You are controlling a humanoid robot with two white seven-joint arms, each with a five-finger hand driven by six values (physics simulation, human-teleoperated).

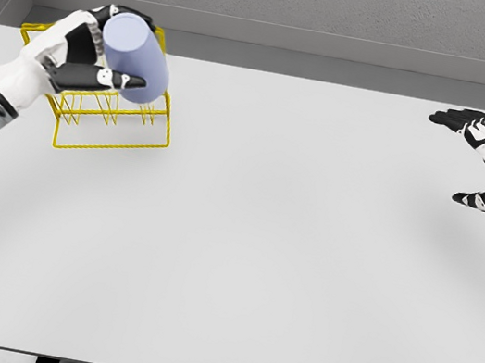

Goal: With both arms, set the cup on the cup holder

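Note:
A pale lavender cup (135, 57) is tilted, its bottom facing up and left, held over the yellow wire cup holder (111, 125) at the table's far left. My left hand (104, 58) is shut on the cup, thumb across its front and fingers behind it. The cup hides part of the rack's back rim. Far from both, my right hand (481, 162) hovers at the right edge of the table, fingers spread and holding nothing.
The white table (260, 241) stretches wide between the two arms. A grey wall runs along its far edge, just behind the rack.

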